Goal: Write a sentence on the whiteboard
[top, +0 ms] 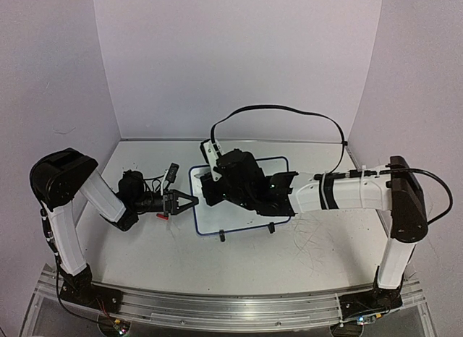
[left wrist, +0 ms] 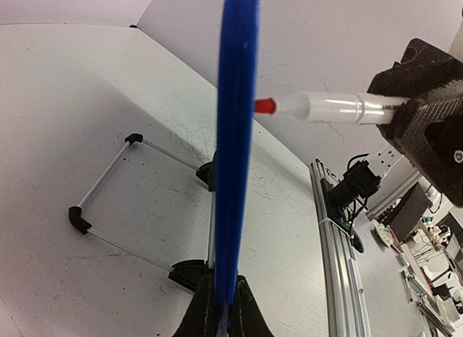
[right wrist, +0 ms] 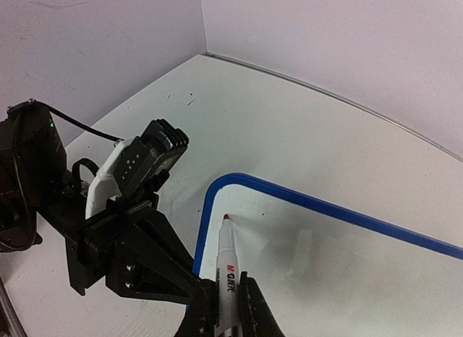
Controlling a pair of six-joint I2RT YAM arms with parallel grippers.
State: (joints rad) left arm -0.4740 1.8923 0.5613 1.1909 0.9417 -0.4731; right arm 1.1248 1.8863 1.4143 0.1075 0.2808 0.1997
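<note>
Left hand (top: 191,201): jaws are pressing nearly together and pinching the left edge of the whiteboard (right wrist: 325,265), right on its dark blue rim (right wrist: 289,196). In the left wrist view the rim is showing edge-on, running straight up from between the fingers.

Right hand (right wrist: 228,290): it is hovering over the far-left part of the board, jaws clamping tight around the barrel of a white marker (right wrist: 229,268). The marker's red tip (right wrist: 226,217) is pointing at the white face just inside the rounded far-left corner. Cannot tell whether the tip is actually touching.

Whiteboard: it is sitting mid-table between the two arms, propped on a thin wire stand with small black feet (top: 222,237) resting on the table (top: 145,257).

Surface: the white table is showing faint grey scratches, thickest near the right arm. An aluminium rail (top: 231,304) is running along the near edge and carrying both arm bases.

Room: plain pale walls (top: 239,62) are closing in the far, left and right sides. A black cable (top: 289,111) is looping up over the right arm.
</note>
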